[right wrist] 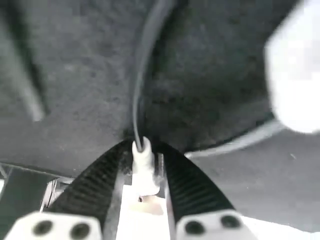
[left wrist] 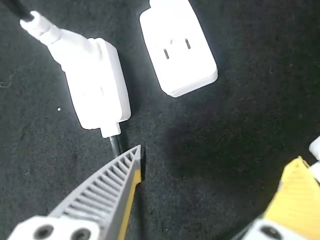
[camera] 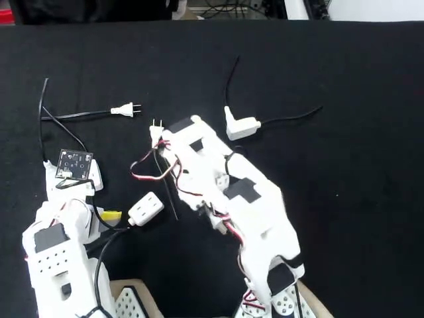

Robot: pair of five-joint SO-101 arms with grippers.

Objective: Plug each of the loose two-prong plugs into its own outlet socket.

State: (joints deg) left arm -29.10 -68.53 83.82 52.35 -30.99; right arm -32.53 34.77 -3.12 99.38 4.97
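My right gripper (right wrist: 142, 155) is shut on a white two-prong plug (right wrist: 142, 162), whose black cord runs off over the cloth. From above, that plug (camera: 157, 130) is hidden under the centre arm. A second plug (camera: 126, 110) lies loose on its black cord further left. A white outlet socket (camera: 146, 208) rests by my left gripper (camera: 111, 215). In the left wrist view the left gripper (left wrist: 210, 175) is open above the cloth, short of a two-slot socket (left wrist: 177, 47) and a white corded block (left wrist: 95, 82).
Another white block (camera: 242, 126) with a black cord lies right of the held plug. Black cords (camera: 66, 116) loop across the left side of the black table cloth (camera: 344, 79). Red and white arm wires (camera: 149, 169) hang beside the right arm.
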